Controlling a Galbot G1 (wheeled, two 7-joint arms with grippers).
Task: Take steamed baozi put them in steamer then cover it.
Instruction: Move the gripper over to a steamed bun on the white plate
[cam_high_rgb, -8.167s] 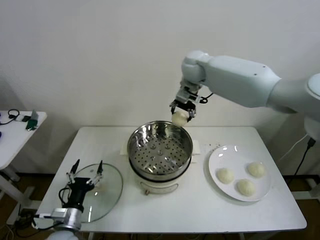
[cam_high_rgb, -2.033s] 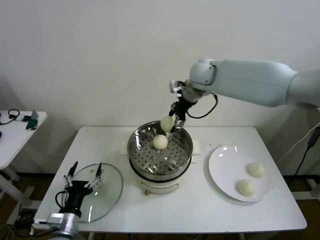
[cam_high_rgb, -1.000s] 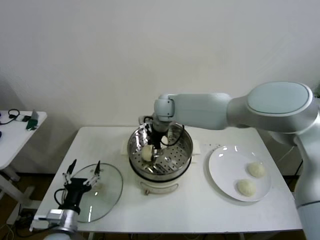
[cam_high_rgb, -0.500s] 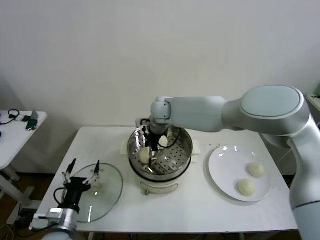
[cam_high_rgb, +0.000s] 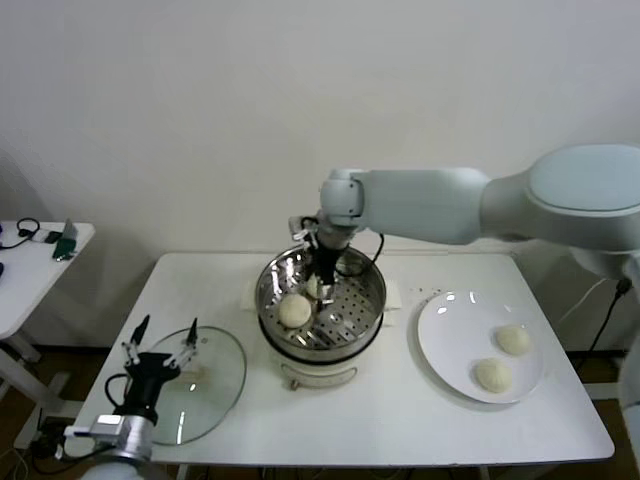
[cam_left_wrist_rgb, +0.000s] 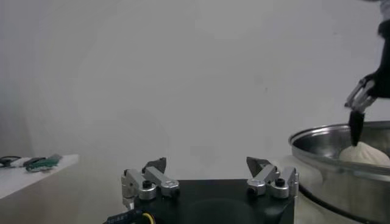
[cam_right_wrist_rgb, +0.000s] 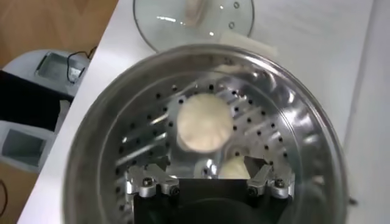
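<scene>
**Two baozi in the steamer, two on the plate**

At the middle of the bench (cam_high_rgb: 400, 420), the steamer (cam_high_rgb: 320, 300) holds two baozi on its perforated floor: one baozi (cam_high_rgb: 294, 310) lies toward the bench's left side, and a second baozi (cam_high_rgb: 314, 288) sits just behind it, partly hidden by the right gripper (cam_high_rgb: 325, 283). That gripper hangs inside the steamer, above the second bun; in the right wrist view its fingers (cam_right_wrist_rgb: 148, 185) stand spread apart, released, with the bun showing between them. Toward the right edge, a white plate (cam_high_rgb: 440, 320) carries two more buns, a farther bun (cam_high_rgb: 513, 339) and a nearer bun (cam_high_rgb: 491, 375). Near the front left corner, the glass cover (cam_high_rgb: 215, 385) lies flat on the bench. The left gripper (cam_high_rgb: 160, 345) hovers over the cover's left part, fingers (cam_left_wrist_rgb: 141, 182) released and empty.
</scene>
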